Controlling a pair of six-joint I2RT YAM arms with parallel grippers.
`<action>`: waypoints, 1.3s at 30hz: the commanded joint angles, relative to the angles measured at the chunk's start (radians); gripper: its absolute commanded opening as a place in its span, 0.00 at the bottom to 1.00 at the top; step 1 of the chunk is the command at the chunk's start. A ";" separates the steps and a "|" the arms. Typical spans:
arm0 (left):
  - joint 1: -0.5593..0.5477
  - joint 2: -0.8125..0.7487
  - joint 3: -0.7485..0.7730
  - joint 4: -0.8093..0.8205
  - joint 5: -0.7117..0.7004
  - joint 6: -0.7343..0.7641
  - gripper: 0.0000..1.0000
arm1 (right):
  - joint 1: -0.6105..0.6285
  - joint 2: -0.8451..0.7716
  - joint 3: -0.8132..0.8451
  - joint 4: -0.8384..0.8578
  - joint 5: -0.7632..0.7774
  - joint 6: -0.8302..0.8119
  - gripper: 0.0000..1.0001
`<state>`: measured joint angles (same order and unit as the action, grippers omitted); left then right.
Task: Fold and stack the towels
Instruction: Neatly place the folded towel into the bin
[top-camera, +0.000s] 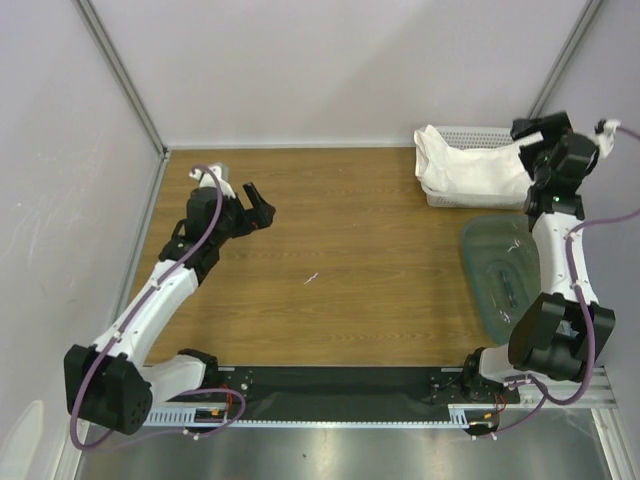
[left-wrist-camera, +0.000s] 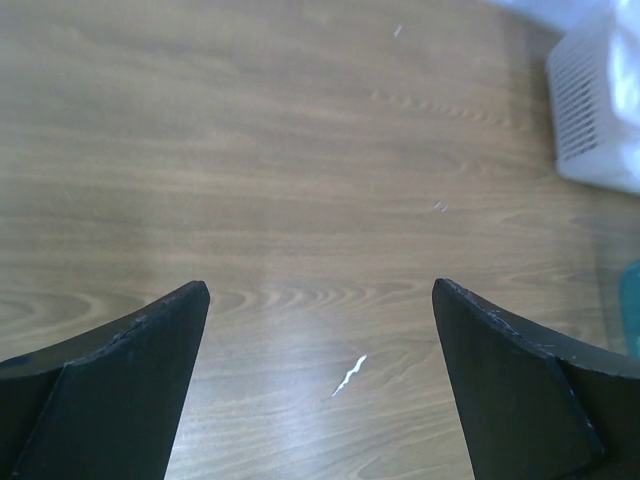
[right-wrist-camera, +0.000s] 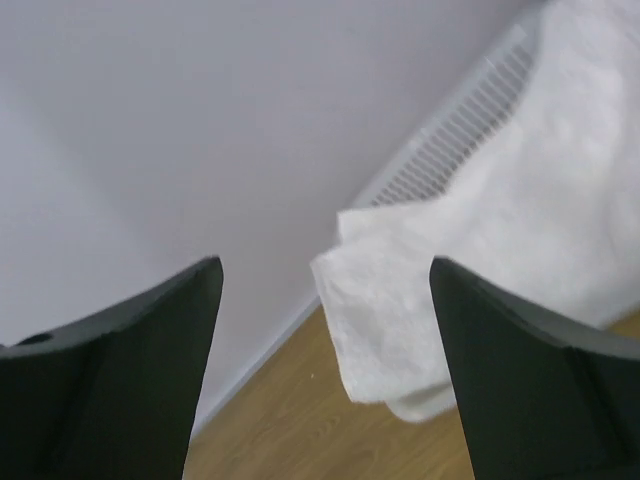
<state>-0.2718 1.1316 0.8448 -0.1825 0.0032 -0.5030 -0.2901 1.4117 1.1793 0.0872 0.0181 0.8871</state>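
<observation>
Far right, my right gripper (right-wrist-camera: 325, 275) hangs wide, empty, above the white towel (top-camera: 470, 170) draped over the basket (top-camera: 478, 132); my left gripper (left-wrist-camera: 320, 290), equally wide, hovers over the table (top-camera: 350, 250), ready for folding.

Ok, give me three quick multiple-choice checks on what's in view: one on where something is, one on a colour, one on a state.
1. Where is the towel?
A. on the basket in the far right corner
B. flat mid-table
C. in a gripper

2. What colour is it?
A. yellow
B. white
C. dark grey

3. How is the left gripper?
A. shut on cloth
B. shut, empty
C. open, empty

Answers:
1 A: it lies across the basket and hangs over its rim.
2 B: it is plain white in the top and right wrist views.
3 C: its jaws stand wide apart with nothing between them.
</observation>
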 joint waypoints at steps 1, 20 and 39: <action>0.006 -0.076 0.130 -0.058 -0.032 0.031 1.00 | 0.008 -0.031 0.141 -0.117 -0.298 -0.295 0.91; 0.006 -0.237 0.071 -0.086 -0.170 0.173 1.00 | 0.342 -0.122 -0.160 -0.005 -0.279 -0.691 1.00; 0.006 -0.369 -0.288 0.166 -0.305 0.146 1.00 | 0.379 -0.052 -0.563 0.419 -0.288 -0.602 1.00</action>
<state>-0.2714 0.7818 0.5537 -0.0834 -0.2859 -0.3656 0.0814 1.3678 0.6025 0.4107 -0.2996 0.2882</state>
